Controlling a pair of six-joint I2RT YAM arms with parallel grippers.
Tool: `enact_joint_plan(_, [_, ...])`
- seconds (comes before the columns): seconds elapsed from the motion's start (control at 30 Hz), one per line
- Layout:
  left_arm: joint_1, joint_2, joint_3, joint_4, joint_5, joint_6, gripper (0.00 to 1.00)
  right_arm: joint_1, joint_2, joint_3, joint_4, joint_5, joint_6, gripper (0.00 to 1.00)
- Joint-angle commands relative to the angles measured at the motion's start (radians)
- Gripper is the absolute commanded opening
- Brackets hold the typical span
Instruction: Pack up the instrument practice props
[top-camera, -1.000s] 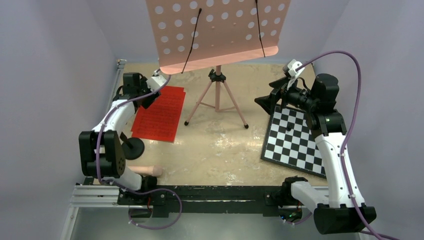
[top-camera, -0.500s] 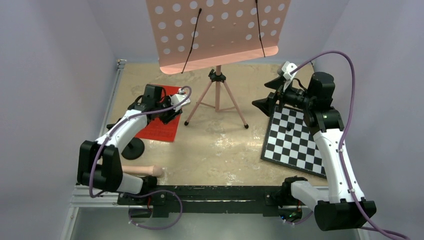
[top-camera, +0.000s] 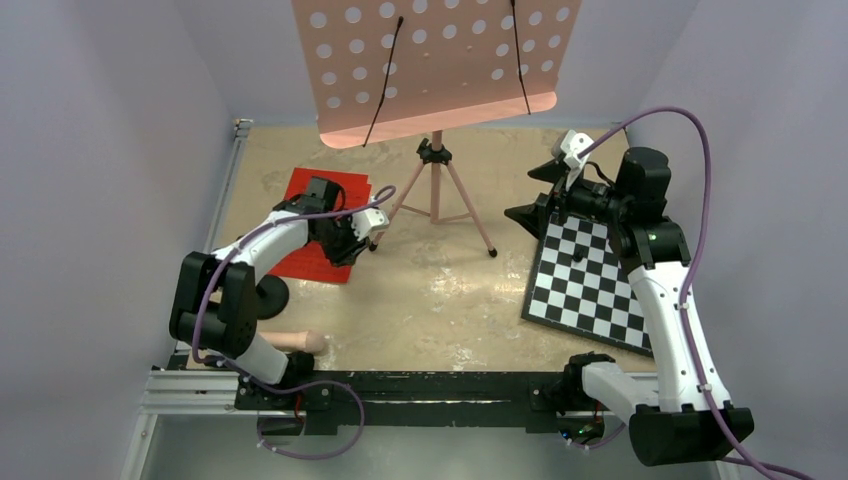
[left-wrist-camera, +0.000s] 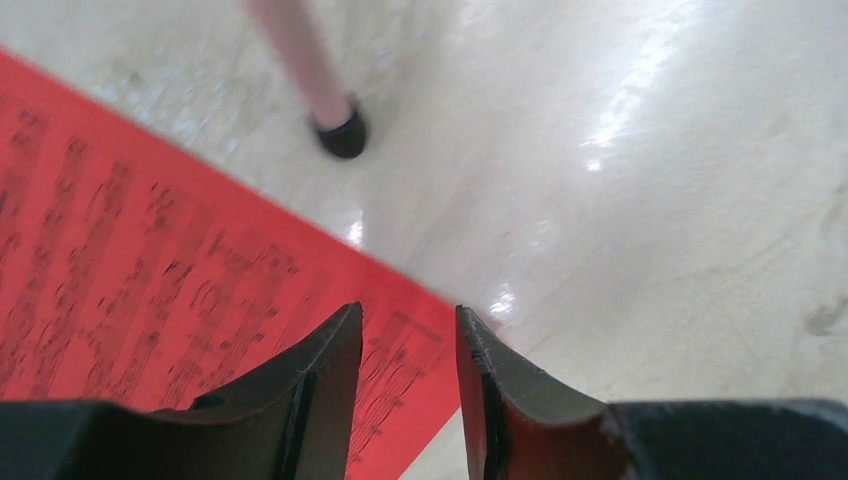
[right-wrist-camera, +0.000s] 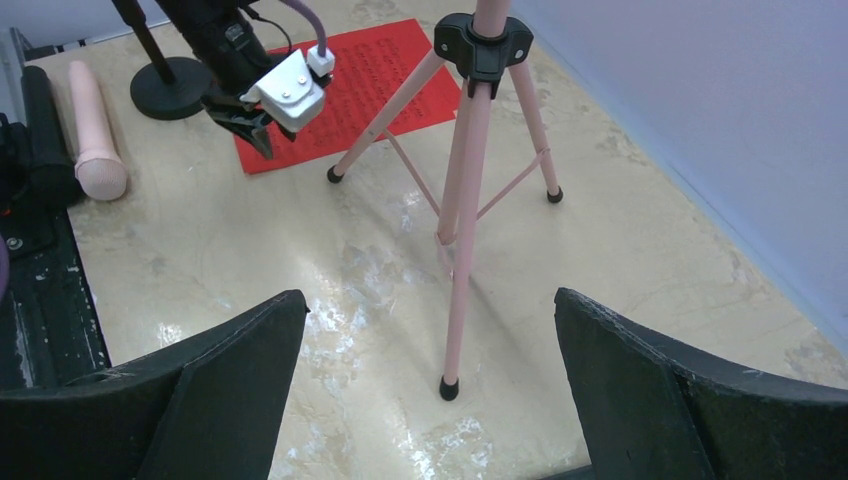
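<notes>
Red sheet-music pages (left-wrist-camera: 150, 260), left tool (left-wrist-camera: 408, 320) above their edge

My bench (top-camera: 430, 300) is a pale, marbled slab, glossy in patches. On my left, toward the far side, red sheet-music pages (top-camera: 325, 186) lie flat on it. Just right of them the pink music stand (top-camera: 434, 190) plants three black-tipped tripod legs. A black-and-white checkerboard (top-camera: 590, 280) lies flat on my right. Nearer me on the left sits a black round base (top-camera: 270, 297), and a pink rod (top-camera: 300, 342) lies on its side by the near edge.
</notes>
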Motion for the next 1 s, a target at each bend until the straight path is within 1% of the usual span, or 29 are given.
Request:
enact_joint_plan(0.0, [-0.061,-0.033,-0.016,-0.026,0.139,0.033,0.43,0.007,-0.001,0.044,-0.002,-0.026,-0.008,0.99])
enact_joint_plan(0.07, [-0.073,0.008,0.021,-0.120,0.209,0.058,0.41,0.007,-0.003,0.045,-0.005,-0.024,-0.005,0.99])
enact_joint_plan(0.17, [-0.082,0.086,0.082,-0.226,0.228,0.046,0.29,0.007,-0.009,0.041,-0.013,-0.022,-0.006,0.99])
enact_joint_plan(0.23, [-0.084,0.106,0.084,-0.222,0.184,0.016,0.23,0.007,-0.014,0.036,-0.013,-0.023,-0.007,0.99])
enact_joint_plan(0.3, [-0.084,0.109,0.072,-0.199,0.122,0.008,0.20,0.006,-0.016,0.032,-0.013,-0.024,-0.009,0.99])
enact_joint_plan(0.43, [-0.084,0.117,0.034,-0.157,-0.007,0.042,0.19,0.007,-0.015,0.025,-0.005,-0.019,-0.007,0.99])
enact_joint_plan(0.57, [-0.082,0.125,0.023,-0.112,-0.086,0.046,0.19,0.007,-0.013,0.023,0.009,-0.019,0.003,0.99])
enact_joint_plan(0.67, [-0.082,0.143,0.047,-0.079,-0.131,0.020,0.19,0.006,-0.013,0.021,0.014,-0.016,0.004,0.99])
enact_joint_plan(0.77, [-0.079,0.180,0.094,-0.085,-0.147,-0.004,0.19,0.007,-0.016,0.015,0.013,-0.013,0.004,0.99])
enact_joint_plan(0.97, [-0.075,0.229,0.146,-0.072,-0.226,-0.024,0.20,0.007,-0.026,0.002,0.013,-0.009,0.005,0.99])
